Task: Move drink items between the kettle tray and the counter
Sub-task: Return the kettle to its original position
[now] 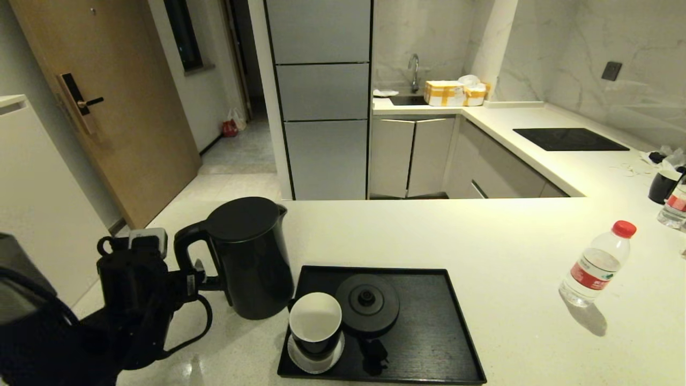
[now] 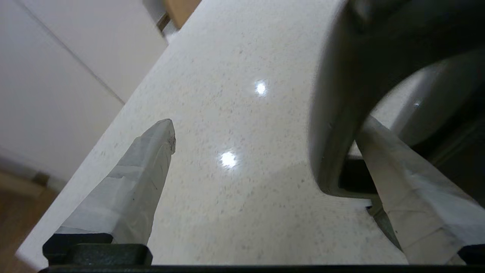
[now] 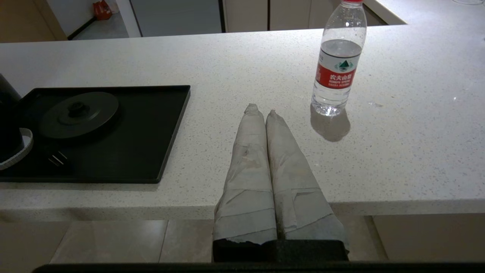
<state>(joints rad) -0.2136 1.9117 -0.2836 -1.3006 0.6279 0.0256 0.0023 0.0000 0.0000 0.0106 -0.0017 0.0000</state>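
The black kettle stands on the cream counter, just left of the black tray. My left gripper is at its loop handle, open wide; the handle lies between the fingers, close against one finger, untouched by the other. The black cup sits on its saucer in the tray's near-left corner. The water bottle stands on the counter at the right. My right gripper is shut and empty, low at the counter's front edge between tray and bottle.
The round kettle base disc lies in the tray beside the cup. A second dark cup and another bottle stand at the far right. The glossy cooktop is set in the back counter.
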